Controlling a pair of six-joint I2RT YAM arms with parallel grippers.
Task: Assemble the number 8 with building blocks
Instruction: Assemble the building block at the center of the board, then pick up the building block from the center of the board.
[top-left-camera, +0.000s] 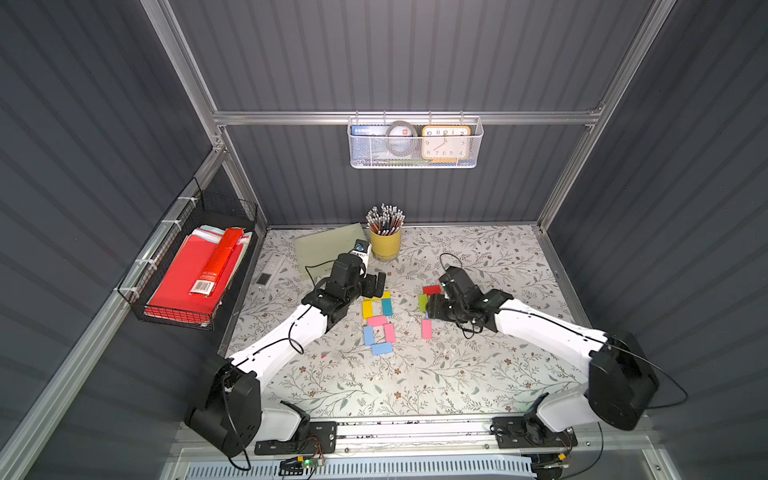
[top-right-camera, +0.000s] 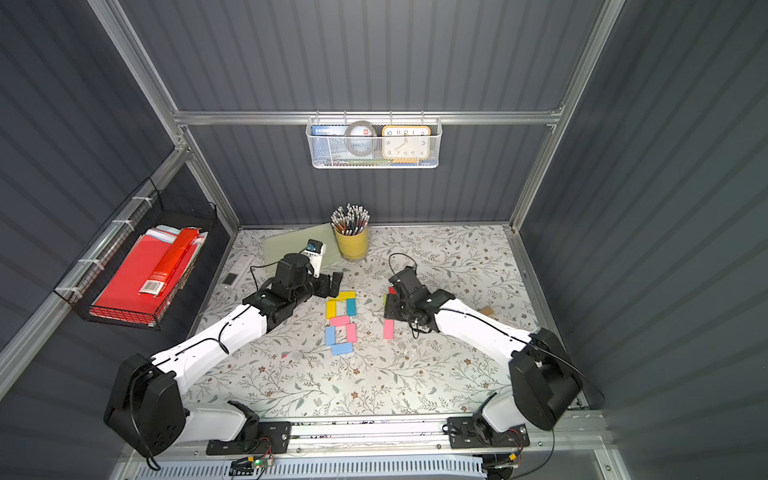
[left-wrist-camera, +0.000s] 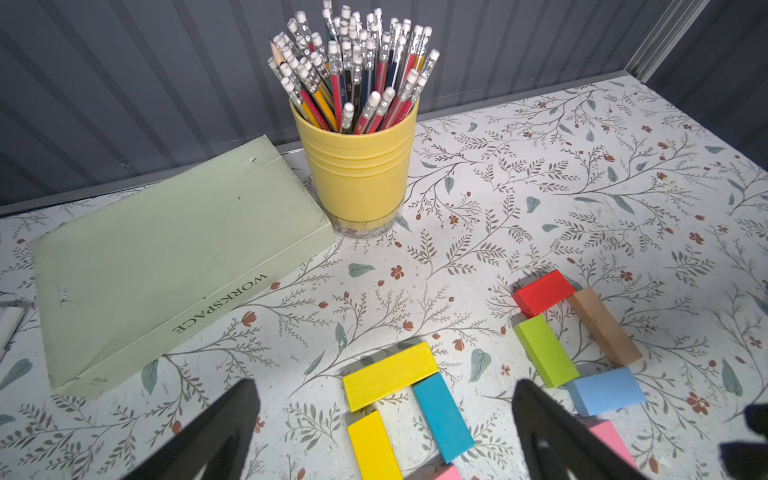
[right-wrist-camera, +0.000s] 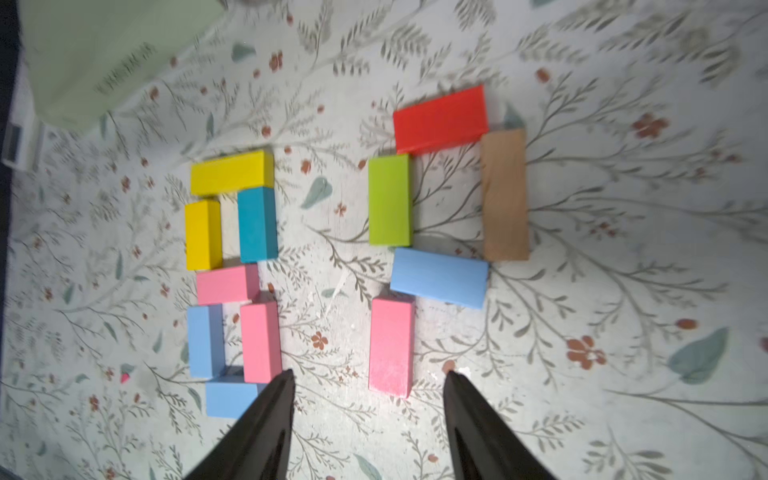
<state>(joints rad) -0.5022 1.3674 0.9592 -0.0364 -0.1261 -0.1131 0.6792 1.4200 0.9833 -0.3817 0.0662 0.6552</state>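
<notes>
A finished number 8 (top-left-camera: 377, 320) of building blocks lies mid-table: yellow top (left-wrist-camera: 388, 376), yellow and teal (left-wrist-camera: 442, 415) sides, pink bar (right-wrist-camera: 226, 284), light blue and pink lower sides, light blue base. To its right lies a partial figure: red top (right-wrist-camera: 439, 119), lime green (right-wrist-camera: 390, 200) and tan (right-wrist-camera: 505, 194) sides, a slanted light blue bar (right-wrist-camera: 439, 277) and a pink block (right-wrist-camera: 390, 347) at lower left. My left gripper (left-wrist-camera: 384, 384) hangs open by the yellow top. My right gripper (right-wrist-camera: 370, 376) is open and empty, its tips just short of that pink block.
A yellow pencil cup (top-left-camera: 385, 243) and a pale green book (top-left-camera: 328, 245) stand at the back of the table behind my left arm. A lone tan block (top-right-camera: 485, 310) lies beside my right arm. A black wire basket (top-left-camera: 195, 270) of red folders hangs on the left wall.
</notes>
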